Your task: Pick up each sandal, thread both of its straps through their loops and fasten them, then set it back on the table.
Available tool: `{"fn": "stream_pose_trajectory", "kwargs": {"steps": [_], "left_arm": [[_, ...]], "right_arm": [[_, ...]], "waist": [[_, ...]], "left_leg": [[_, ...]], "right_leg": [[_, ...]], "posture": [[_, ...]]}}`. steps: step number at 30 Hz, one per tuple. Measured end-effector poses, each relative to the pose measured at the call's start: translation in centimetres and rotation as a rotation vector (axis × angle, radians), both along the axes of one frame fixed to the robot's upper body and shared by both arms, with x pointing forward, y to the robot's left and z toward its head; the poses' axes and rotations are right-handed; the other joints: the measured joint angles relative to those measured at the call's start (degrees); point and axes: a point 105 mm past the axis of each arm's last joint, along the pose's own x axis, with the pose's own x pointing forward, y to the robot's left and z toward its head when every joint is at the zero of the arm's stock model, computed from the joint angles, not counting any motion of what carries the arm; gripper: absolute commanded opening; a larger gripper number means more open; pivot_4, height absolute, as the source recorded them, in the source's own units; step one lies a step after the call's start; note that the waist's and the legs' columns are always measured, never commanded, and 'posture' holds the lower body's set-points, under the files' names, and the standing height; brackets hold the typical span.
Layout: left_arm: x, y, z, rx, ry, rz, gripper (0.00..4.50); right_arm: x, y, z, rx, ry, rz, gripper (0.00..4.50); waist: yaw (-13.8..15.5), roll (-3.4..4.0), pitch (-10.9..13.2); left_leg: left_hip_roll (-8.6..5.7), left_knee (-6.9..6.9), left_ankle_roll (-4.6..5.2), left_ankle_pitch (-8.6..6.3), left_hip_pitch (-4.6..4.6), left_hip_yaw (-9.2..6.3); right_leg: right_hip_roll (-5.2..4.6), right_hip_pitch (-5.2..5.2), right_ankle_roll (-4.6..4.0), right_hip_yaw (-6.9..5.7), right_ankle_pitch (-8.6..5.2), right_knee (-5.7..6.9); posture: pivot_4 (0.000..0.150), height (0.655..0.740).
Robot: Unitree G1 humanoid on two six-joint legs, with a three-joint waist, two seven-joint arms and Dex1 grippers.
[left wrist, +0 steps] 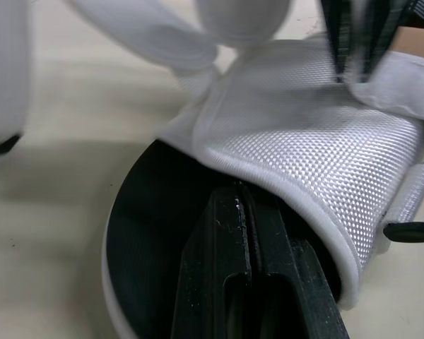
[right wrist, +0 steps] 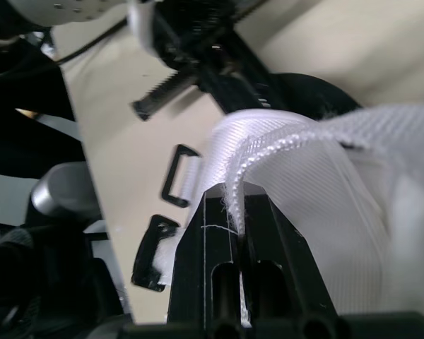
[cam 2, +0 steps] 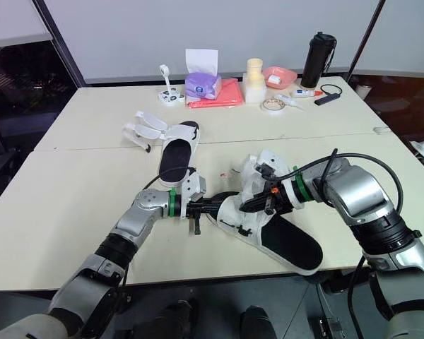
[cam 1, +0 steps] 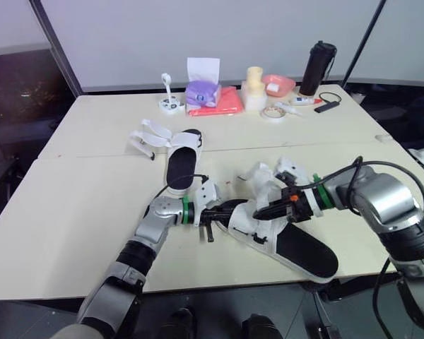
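The near sandal (cam 1: 300, 251) is the one being worked on. Its long black end looks to lie on the bench (cam 1: 78, 205), and both claws hold its strap end.

The left claw (cam 1: 221, 210) has its two fingers pressed together. Their tips are tucked under the sandal's white flap, so I cannot see if they nip the cloth. I think it is there to keep the shoe from sliding.

The right claw (right wrist: 237, 212) is pinching a white strap (right wrist: 268, 152) by its edge. Two black loops (right wrist: 178, 175) sit just beside that strap. I think the claw holds the strap up so its end can be fed into a loop. No strap looks done up yet.

The far sandal (cam 1: 182, 159) lies flat behind the near sandal, with its straps (cam 1: 148, 134) spread open.

Well behind the near sandal stand three holders. A pink bowl (cam 1: 278, 85) has something white in it. A purple tissue box (cam 1: 203, 92) has a white tissue sticking up. A black bottle (cam 1: 318, 67) has its lid on, so what is inside is hidden.
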Motion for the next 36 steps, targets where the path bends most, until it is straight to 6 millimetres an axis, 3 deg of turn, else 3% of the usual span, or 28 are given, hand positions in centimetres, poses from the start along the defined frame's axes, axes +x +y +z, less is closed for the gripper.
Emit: {"fn": "stream_pose_trajectory", "kwargs": {"steps": [4, 12, 23, 27, 29, 30, 33, 36], "left_arm": [[0.0, 0.0, 0.0, 0.0, 0.001, -0.001, 0.0], [0.0, -0.1, -0.1, 0.0, 0.005, -0.002, 0.0], [-0.2, -0.3, -0.1, -0.003, 0.006, -0.015, 0.0], [-0.2, -0.3, -0.2, 0.0, 0.006, -0.015, 0.0], [-0.2, -0.3, -0.2, 0.001, 0.005, -0.014, 0.0], [-0.2, -0.3, -0.2, 0.002, 0.006, -0.014, 0.0], [-0.2, -0.4, -0.3, 0.003, 0.006, -0.015, 0.0], [-0.2, -0.4, -0.3, 0.004, 0.006, -0.015, 0.0]], "right_arm": [[-0.4, 1.1, 0.3, 0.076, 0.051, -0.012, 0.01], [-0.8, 0.7, 0.5, 0.087, 0.055, -0.071, 0.01], [-3.0, 0.6, -1.1, 0.032, 0.055, -0.082, 0.01], [-3.5, 0.2, -1.8, 0.001, 0.05, -0.097, 1.36], [-3.9, 0.1, -1.8, -0.013, 0.029, -0.087, 2.53], [-4.0, 0.1, -1.8, -0.019, 0.022, -0.082, 2.82], [-4.4, -0.5, -1.8, -0.059, -0.013, -0.072, 4.39], [-4.6, -2.1, -1.3, -0.11, -0.047, -0.108, 4.47]], "waist": [[-0.05, 0.0, 0.0], [0.05, 0.0, 0.0], [0.26, -0.01, 0.0], [0.29, -0.01, 0.0], [0.24, -0.01, 0.0], [0.26, -0.01, 0.0], [0.34, -0.01, 0.0], [0.41, -0.02, 0.0]], "left_leg": [[0.02, -0.01, 0.0, 0.0, 0.0, -0.01], [0.01, 0.0, 0.0, 0.0, 0.0, -0.01], [0.02, 0.27, 0.1, -0.06, 0.0, -0.05], [0.02, 0.31, 0.12, -0.07, -0.01, -0.06], [0.02, 0.32, 0.12, -0.07, 0.0, -0.05], [0.02, 0.34, 0.12, -0.07, 0.0, -0.06], [0.03, 0.43, 0.13, -0.08, 0.0, -0.06], [0.05, 0.48, 0.15, -0.1, -0.01, -0.05]], "right_leg": [[0.01, -0.01, 0.0, 0.0, 0.0, 0.01], [0.0, 0.01, 0.0, 0.0, 0.0, 0.0], [0.0, 0.19, 0.0, -0.04, 0.0, -0.01], [0.0, 0.21, 0.01, -0.04, 0.0, -0.01], [0.0, 0.23, 0.01, -0.05, 0.0, -0.01], [0.0, 0.24, 0.01, -0.06, 0.0, -0.01], [-0.01, 0.3, 0.01, -0.06, 0.0, -0.02], [-0.02, 0.32, 0.02, -0.06, 0.0, -0.02]], "posture": [[0.15, 0.7344], [0.15, 0.7344], [0.15, 0.7344], [0.15, 0.7344], [0.15, 0.7344], [0.15, 0.7344], [0.15, 0.7344], [0.15, 0.7344]]}}
